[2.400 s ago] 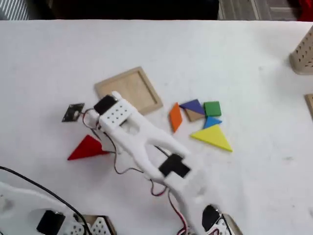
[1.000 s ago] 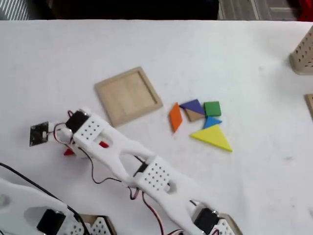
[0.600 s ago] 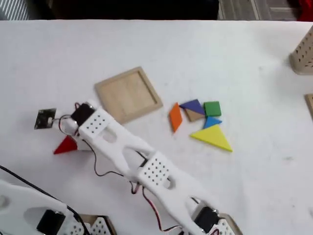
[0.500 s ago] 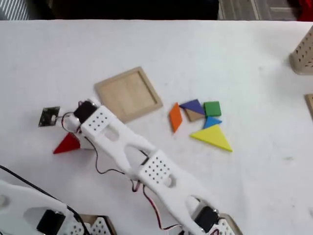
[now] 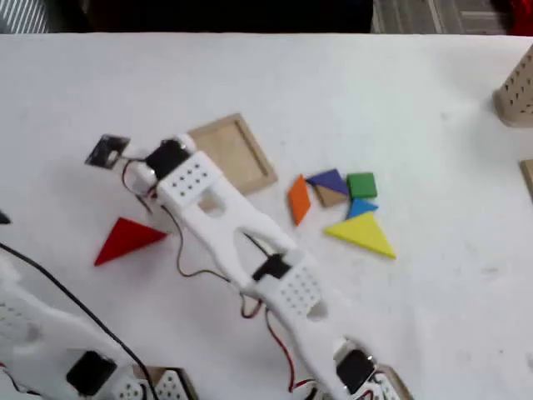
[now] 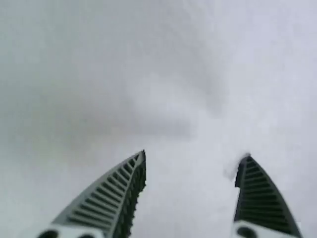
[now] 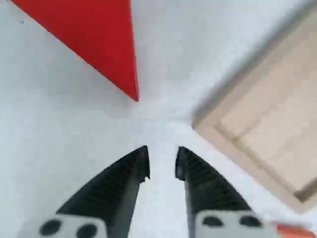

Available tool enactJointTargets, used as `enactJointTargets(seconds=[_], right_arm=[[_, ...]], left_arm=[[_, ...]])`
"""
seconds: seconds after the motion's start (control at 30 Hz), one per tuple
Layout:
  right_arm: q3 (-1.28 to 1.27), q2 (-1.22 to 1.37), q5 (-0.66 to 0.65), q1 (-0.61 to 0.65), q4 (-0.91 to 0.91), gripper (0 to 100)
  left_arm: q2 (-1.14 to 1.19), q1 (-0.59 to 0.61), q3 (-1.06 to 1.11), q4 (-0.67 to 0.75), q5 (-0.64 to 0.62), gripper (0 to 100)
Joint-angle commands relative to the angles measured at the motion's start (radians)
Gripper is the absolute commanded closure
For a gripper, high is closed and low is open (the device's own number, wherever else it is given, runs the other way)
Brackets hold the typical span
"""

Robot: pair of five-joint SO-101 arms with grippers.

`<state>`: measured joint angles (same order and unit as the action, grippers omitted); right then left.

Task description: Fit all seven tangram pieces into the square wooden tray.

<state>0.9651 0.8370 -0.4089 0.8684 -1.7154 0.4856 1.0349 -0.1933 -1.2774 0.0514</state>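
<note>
The white table (image 5: 416, 100) carries everything. My right arm (image 5: 241, 233) stretches across it, its wrist over the 8 o'clock corner of the square wooden tray (image 5: 237, 154). The red triangle (image 5: 125, 239) lies flat at 8 o'clock from the tray, well apart. At 4 o'clock from the tray lie the yellow triangle (image 5: 362, 233), orange parallelogram (image 5: 299, 199), purple triangle (image 5: 328, 180), green square (image 5: 361, 184) and blue triangle (image 5: 361, 207), clustered. My right pincer (image 7: 161, 151) is parted only a sliver, gripping nothing, between red triangle and tray. My left pincer (image 6: 193, 158) gapes wide over bare table, holding nothing.
</note>
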Motion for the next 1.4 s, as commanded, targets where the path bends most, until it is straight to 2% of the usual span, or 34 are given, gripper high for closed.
enactJointTargets(seconds=[0.0,0.17,0.3,0.47,0.63,0.83,0.93,1.0,1.13,1.2,1.3,1.37], right_arm=[[-0.287,-0.354,0.025,-0.016,-0.001,85.1],[-0.681,-0.704,0.031,-0.101,0.104,94.5],[-1.086,-0.937,0.080,-0.209,0.288,97.9],[-1.436,-1.213,0.084,-0.381,0.386,98.0],[-1.745,-1.451,0.075,-0.570,0.394,97.8],[-2.044,-1.669,-0.104,-0.860,0.555,97.9],[-2.211,-1.742,-0.137,-0.877,0.647,98.0],[-2.263,-1.782,-0.218,-0.881,0.653,98.0],[-2.300,-1.847,-0.267,-0.905,0.625,98.0],[-2.302,-1.859,-0.270,-0.931,0.625,97.8],[-2.314,-1.871,-0.272,-0.940,0.625,97.8],[-2.315,-1.871,-0.272,-0.938,0.628,97.8]], left_arm=[[-0.338,-0.142,0.269,0.063,0.080,71],[-0.677,-0.306,0.667,0.219,0.126,71],[-0.851,-0.386,0.810,0.222,0.121,71],[-0.878,-0.492,0.829,0.153,0.144,71],[-0.881,-0.584,0.818,0.084,0.339,71],[-0.880,-0.595,0.787,0.048,0.502,71],[-0.885,-0.595,0.793,0.002,0.557,71],[-0.888,-0.595,0.821,-0.003,0.548,71],[-0.888,-0.610,0.910,0.092,0.557,71],[-0.881,-0.615,0.933,0.130,0.646,71],[-0.880,-0.624,0.950,0.146,0.876,71],[-0.883,-0.645,0.942,0.144,0.977,71]])
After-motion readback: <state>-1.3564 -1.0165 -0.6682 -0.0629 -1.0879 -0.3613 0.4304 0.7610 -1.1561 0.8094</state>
